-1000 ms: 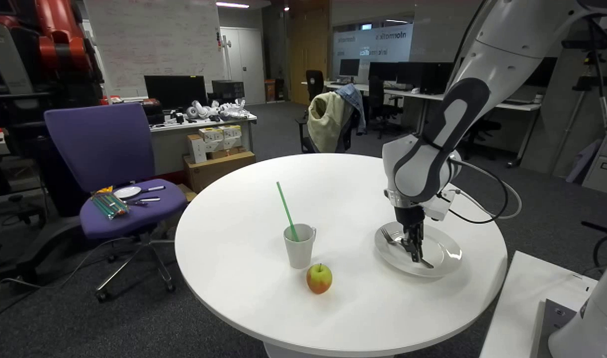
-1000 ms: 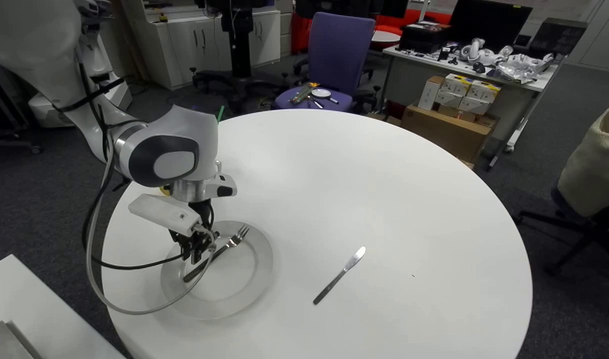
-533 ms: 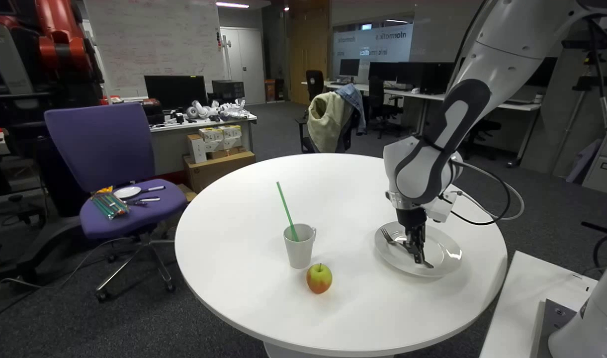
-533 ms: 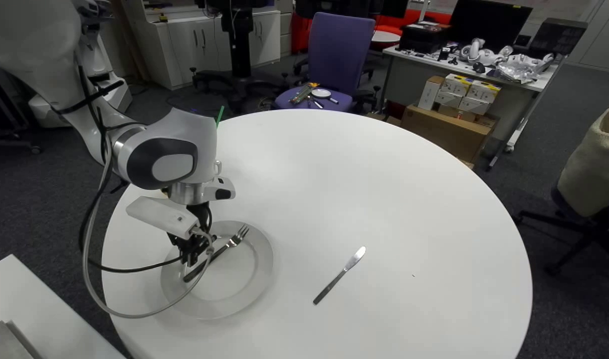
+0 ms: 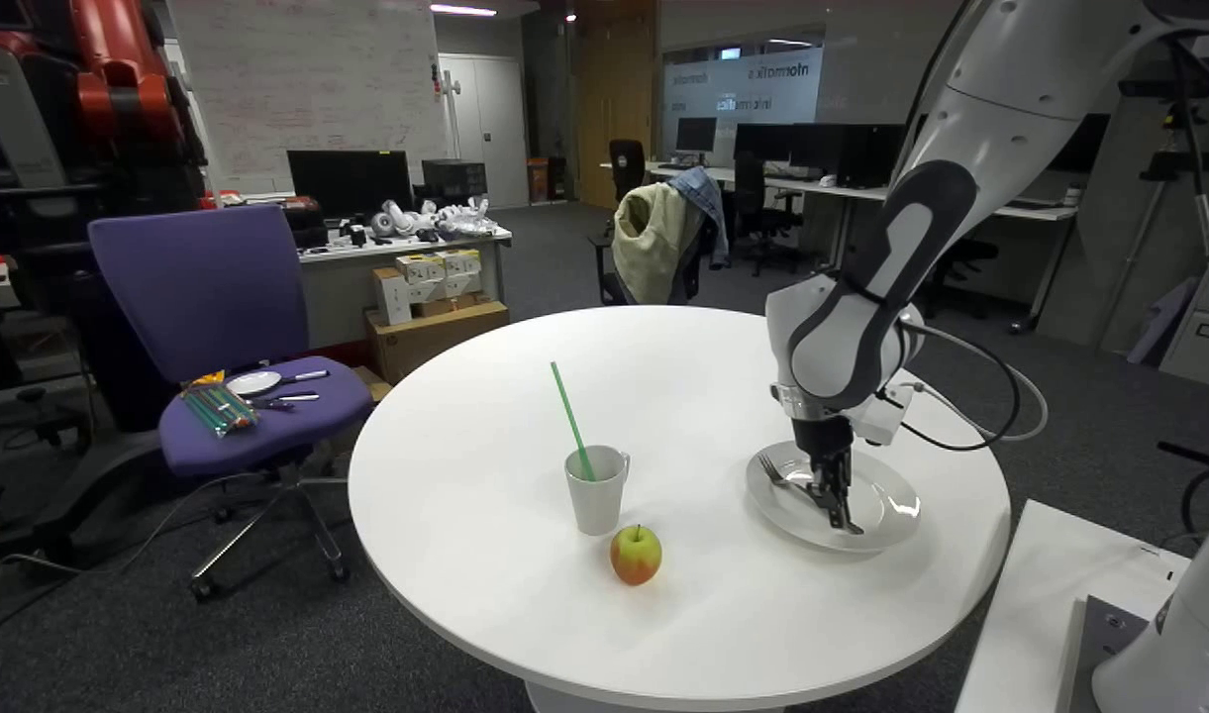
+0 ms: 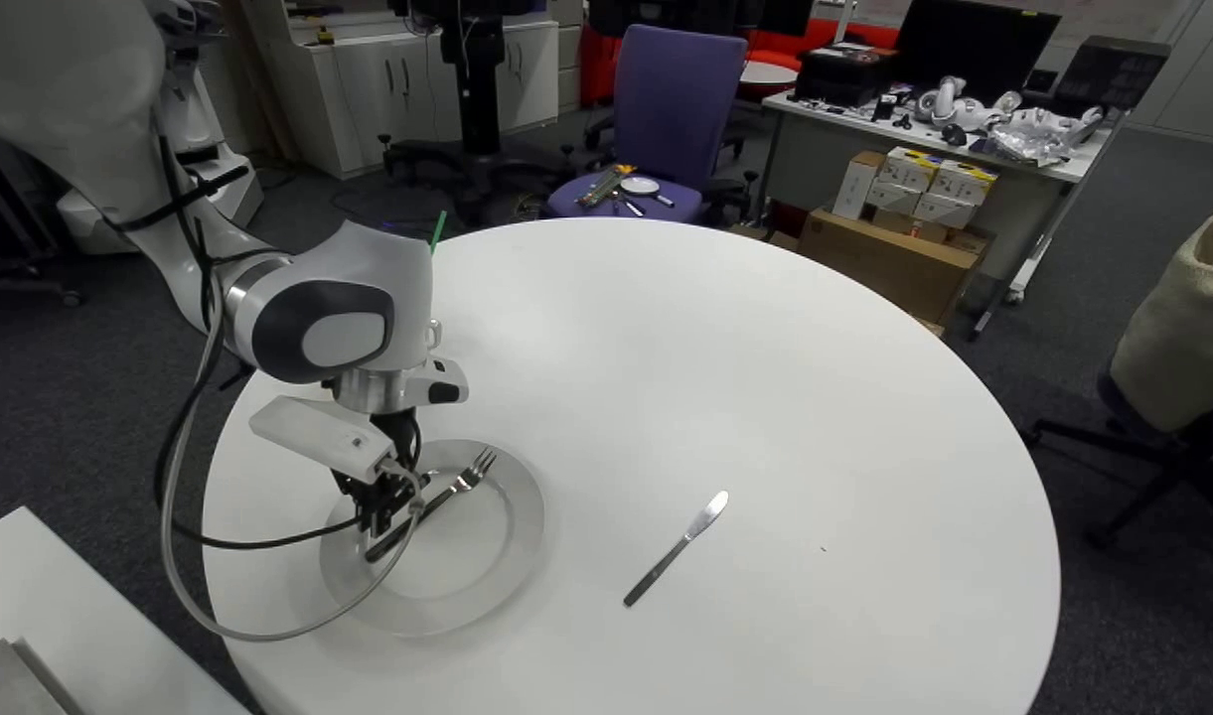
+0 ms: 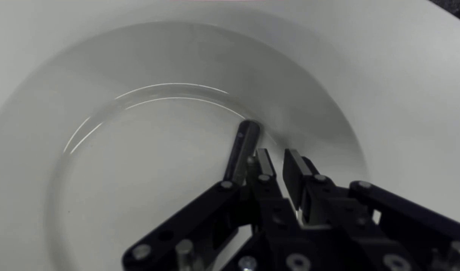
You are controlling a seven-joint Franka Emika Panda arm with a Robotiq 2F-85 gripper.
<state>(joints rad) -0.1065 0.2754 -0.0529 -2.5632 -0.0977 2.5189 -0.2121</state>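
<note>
A fork with a dark handle (image 7: 245, 145) lies across a white plate (image 7: 177, 52); its tines (image 6: 479, 467) show in both exterior views. Low over the plate, my gripper (image 7: 277, 155) points down, with a narrow gap between its fingers and nothing in that gap. In the wrist view the handle runs along the outer side of the left finger (image 7: 265, 163), outside the jaws. Whether finger and handle touch I cannot tell. The rest of the fork is hidden behind the gripper in the wrist view.
A white cup (image 5: 596, 495) with a green straw (image 5: 568, 411) stands on the round table (image 5: 505, 446), an apple (image 5: 636, 555) close by. A knife (image 6: 678, 548) lies beside the plate. A loose cable (image 6: 258, 636) from the arm loops over the plate's edge.
My gripper has shifted a little along the fork toward its handle end and sits slightly lower. Fork, plate and the other objects have not moved.
</note>
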